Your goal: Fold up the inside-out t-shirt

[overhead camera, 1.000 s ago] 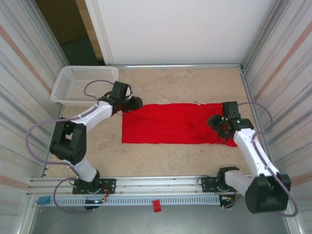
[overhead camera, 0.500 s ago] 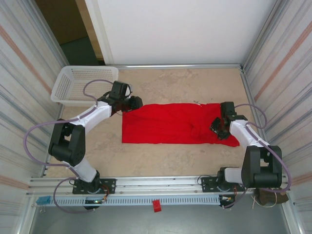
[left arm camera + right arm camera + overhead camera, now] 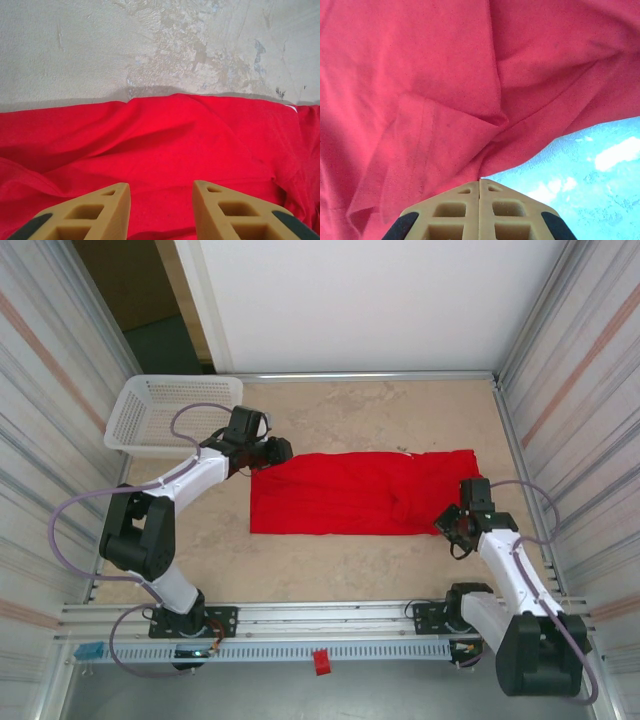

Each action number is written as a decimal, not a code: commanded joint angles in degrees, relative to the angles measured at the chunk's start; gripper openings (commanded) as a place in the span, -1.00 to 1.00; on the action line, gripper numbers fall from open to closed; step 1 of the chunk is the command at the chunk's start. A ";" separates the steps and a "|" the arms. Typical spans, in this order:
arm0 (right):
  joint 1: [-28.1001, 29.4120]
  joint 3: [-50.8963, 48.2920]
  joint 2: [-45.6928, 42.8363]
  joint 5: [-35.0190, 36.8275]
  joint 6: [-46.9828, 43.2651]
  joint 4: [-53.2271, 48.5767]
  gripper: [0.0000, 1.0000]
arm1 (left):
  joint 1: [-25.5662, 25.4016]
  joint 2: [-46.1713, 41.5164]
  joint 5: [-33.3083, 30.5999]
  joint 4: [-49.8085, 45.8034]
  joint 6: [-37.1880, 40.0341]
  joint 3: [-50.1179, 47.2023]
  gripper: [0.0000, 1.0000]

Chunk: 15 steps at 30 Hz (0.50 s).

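Note:
The inside-out t-shirt (image 3: 350,495), bright red, lies flat as a long rectangle across the middle of the table. My left gripper (image 3: 275,452) hovers at its far left corner. In the left wrist view, that gripper (image 3: 161,186) is open, its tan fingers (image 3: 107,210) apart above the red cloth (image 3: 160,140). My right gripper (image 3: 452,523) sits at the shirt's near right corner. The right wrist view shows it (image 3: 480,181) shut on the shirt's edge (image 3: 485,165), with creased cloth (image 3: 420,75) bunching away from the fingertips.
A white mesh basket (image 3: 170,410) stands at the far left, just behind the left arm. Metal walls close in both sides. A rail (image 3: 330,625) runs along the near edge. Bare tabletop (image 3: 350,570) lies in front of the shirt.
My right gripper slid toward the near edge along the shirt's right end and closed on the cloth at the near right corner. The left arm stayed put.

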 commanded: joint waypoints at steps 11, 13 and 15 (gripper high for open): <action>-2.30 15.89 24.13 0.37 -8.84 3.32 0.19 | -0.27 -1.56 0.47 0.20 -0.32 -0.57 -0.26; -1.60 16.70 27.04 0.37 -9.31 4.20 0.17 | -0.27 -1.47 0.53 0.40 -0.39 -0.70 -0.26; -0.54 17.02 28.89 0.71 -9.32 4.56 0.16 | -0.22 -1.34 0.61 0.58 -0.44 -0.68 -0.26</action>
